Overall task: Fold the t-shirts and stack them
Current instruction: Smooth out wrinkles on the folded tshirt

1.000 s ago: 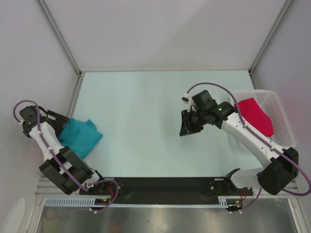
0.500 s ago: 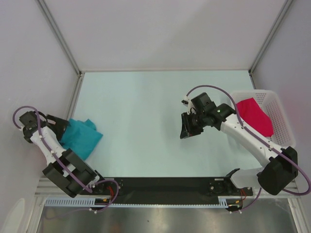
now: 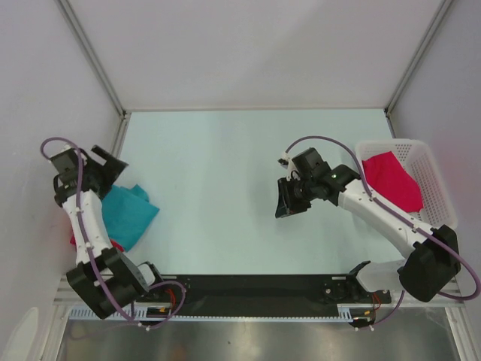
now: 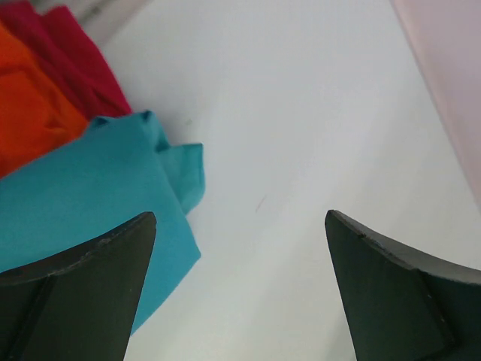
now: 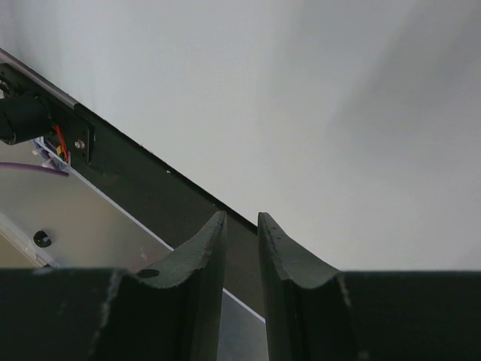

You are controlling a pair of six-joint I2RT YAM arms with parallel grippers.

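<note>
So the left gripper [image 3: 107,167] is open and has lifted clear of the teal t-shirt [image 3: 129,214]. A second ago it was down at the shirt's left edge; now it's up and swung toward the far left corner. Its fingers are spread wide with nothing in them.

The teal shirt sits bunched on the left side of the tabletop [image 3: 225,150]. In the left wrist view the orange t-shirt [image 4: 30,113] and dark red t-shirt [image 4: 71,56] peek out along its edge. It looks like teal overlaps them, but I can't be sure.

The right gripper [image 3: 287,201] has barely drifted. It hangs over the middle of the tabletop, fingers nearly pinched together with a slim gap, holding nothing.

My read is that teal was already on the pile. That leaves the magenta t-shirt [image 3: 391,180], still in the basket [image 3: 434,197] on the right, as probably the next one up.
</note>
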